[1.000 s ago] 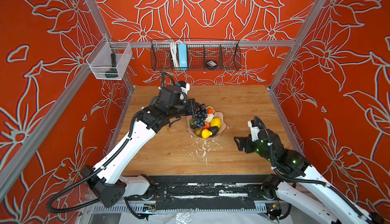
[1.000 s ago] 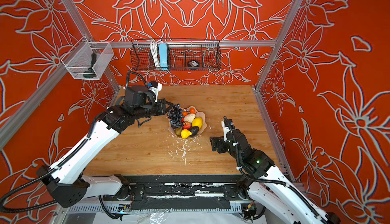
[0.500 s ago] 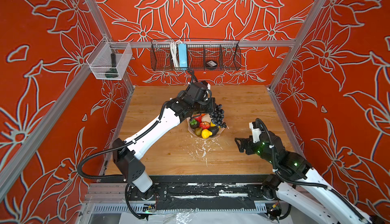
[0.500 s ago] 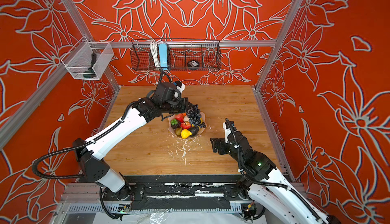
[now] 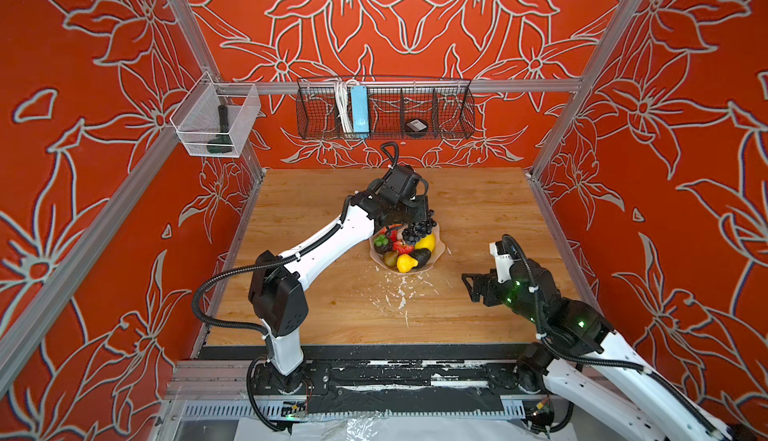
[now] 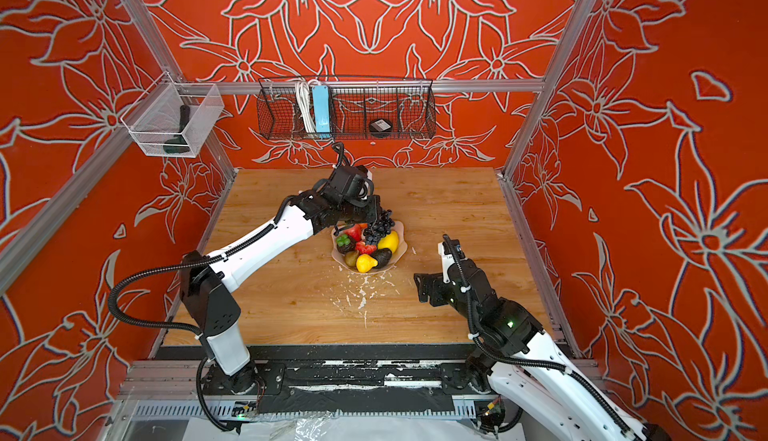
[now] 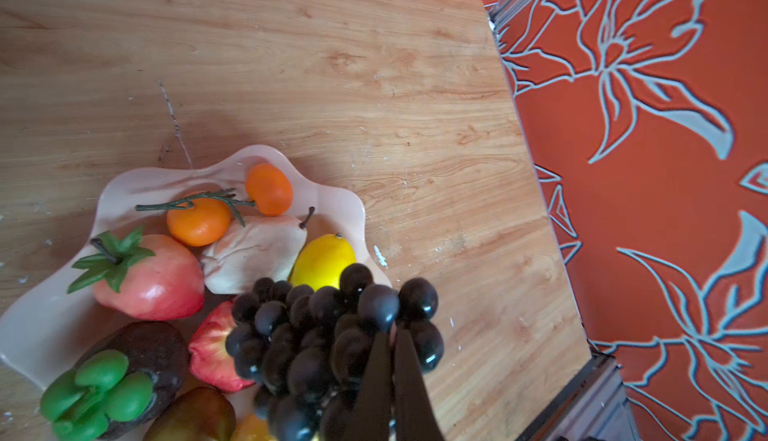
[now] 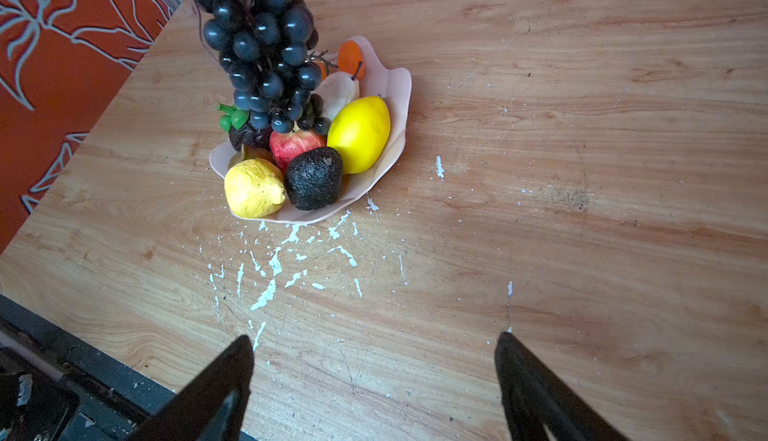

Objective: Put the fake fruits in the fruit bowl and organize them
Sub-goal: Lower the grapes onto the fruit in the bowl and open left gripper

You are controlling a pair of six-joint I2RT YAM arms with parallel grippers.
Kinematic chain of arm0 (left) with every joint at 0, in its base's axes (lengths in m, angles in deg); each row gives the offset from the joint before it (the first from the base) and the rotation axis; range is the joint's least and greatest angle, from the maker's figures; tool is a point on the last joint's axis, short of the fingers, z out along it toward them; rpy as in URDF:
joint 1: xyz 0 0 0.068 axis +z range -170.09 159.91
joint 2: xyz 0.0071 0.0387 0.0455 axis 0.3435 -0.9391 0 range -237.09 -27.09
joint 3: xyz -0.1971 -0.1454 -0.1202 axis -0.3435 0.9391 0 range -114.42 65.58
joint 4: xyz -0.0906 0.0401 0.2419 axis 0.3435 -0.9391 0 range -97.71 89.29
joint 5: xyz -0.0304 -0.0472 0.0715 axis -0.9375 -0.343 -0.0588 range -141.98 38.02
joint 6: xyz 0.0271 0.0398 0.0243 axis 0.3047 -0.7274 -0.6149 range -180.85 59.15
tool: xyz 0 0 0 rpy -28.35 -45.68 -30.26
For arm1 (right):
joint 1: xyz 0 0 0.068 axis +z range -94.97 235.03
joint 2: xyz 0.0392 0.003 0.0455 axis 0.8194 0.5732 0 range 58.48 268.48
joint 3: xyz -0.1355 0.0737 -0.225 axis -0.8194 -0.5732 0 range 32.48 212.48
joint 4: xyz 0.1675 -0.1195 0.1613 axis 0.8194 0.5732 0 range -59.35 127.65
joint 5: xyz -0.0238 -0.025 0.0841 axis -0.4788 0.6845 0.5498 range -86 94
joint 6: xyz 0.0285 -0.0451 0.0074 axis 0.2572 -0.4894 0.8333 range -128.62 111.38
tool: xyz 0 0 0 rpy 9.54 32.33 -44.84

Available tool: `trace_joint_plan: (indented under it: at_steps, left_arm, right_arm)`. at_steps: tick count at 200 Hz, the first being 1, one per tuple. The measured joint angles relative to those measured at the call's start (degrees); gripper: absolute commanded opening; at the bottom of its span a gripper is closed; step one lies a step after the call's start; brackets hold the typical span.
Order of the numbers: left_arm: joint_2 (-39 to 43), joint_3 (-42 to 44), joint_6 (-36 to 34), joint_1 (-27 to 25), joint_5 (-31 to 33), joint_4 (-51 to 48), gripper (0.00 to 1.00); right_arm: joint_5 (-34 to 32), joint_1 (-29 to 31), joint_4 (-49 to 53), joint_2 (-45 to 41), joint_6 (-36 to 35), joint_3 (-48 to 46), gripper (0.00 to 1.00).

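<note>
You are looking into a booth where red walls (image 5: 415, 23) with grey-outlined flowers are closing in three sides of a pale wooden worktop (image 5: 478, 210). Aluminium rails (image 5: 519, 85) are framing the corners and carrying a black wire basket (image 5: 449, 106) and a white mesh box (image 5: 241, 123). White flecks (image 5: 401, 293) are marking the wood, and bright, even light is filling the booth.

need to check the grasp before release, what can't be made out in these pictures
Left wrist view: where the left gripper pinches the grape bunch, hidden by grapes.
Both top views: fruit bowl, far side hidden by the left arm and bunch.
Left wrist view: brown fruit, cut off by the edge.
Top views: black item in wire basket, too small.
</note>
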Motion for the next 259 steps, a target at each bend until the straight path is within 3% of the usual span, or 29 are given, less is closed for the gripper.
trace_joint_plan:
  at_steps: [128,211,259]
  left_arm:
    - [-0.37,4.68,-2.05,6.16,3.93,-0.15,0.0]
    - [-10.6,-3.41,-3.91,6.16,3.48,-4.28,0.0]
    - [-12.17,-4.55,-3.98,6.16,3.48,-6.05,0.0]
  right_arm:
    - [1.07,0.0,-0.04,0.42,0.28,-0.33,0.91]
    - [1.11,0.0,-0.04,0.61,0.33,-0.61,0.91]
    - [1.11,0.0,-0.04,0.61,0.35,-0.63,0.91]
